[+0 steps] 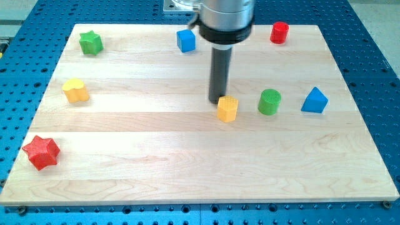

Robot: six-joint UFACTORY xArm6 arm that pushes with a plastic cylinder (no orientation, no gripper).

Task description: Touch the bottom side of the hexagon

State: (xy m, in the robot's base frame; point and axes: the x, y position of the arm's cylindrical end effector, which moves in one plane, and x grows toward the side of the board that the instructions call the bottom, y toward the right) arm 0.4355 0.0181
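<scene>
My tip rests on the wooden bench, touching the yellow hexagon's far-left edge, near the bench's centre. It is a bare rod, with no hand to open or close. A green cylinder stands just right of the hexagon.

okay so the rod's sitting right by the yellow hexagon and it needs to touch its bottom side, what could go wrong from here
My tip sits at the upper left edge of the yellow hexagon, not its bottom side.

1. Going straight down the view would likely shove the hexagon instead of passing it.
2. A push toward the view's right could knock it into the green cylinder close by.
</scene>
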